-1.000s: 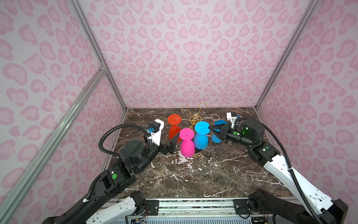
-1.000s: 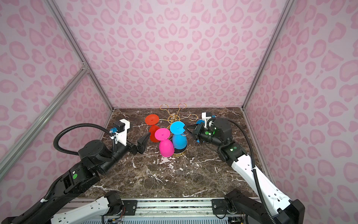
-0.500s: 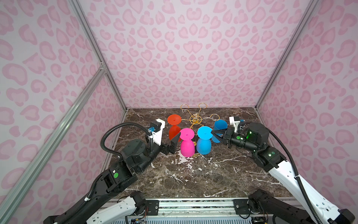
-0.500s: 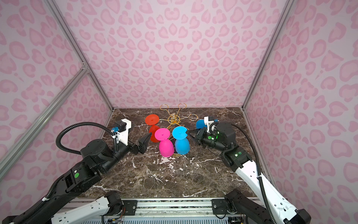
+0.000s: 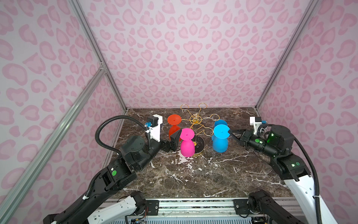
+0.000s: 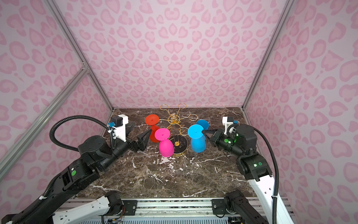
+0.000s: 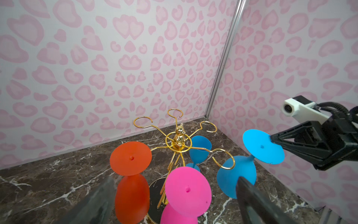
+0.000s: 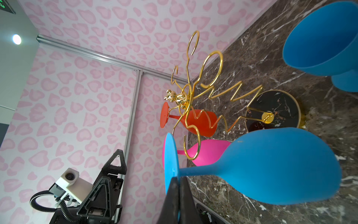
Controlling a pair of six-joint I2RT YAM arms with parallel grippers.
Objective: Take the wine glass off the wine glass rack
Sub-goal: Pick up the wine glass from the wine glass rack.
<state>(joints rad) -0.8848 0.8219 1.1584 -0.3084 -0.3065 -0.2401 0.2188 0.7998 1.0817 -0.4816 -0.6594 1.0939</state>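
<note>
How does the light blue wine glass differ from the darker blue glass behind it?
The light blue wine glass is upside down, foot on top; the darker blue glass stands upright on the table with its mouth up. The right end effector is shut on the light one's foot rim; no end effector touches the darker one. Both are blue; neither hangs on the wine glass rack.
</note>
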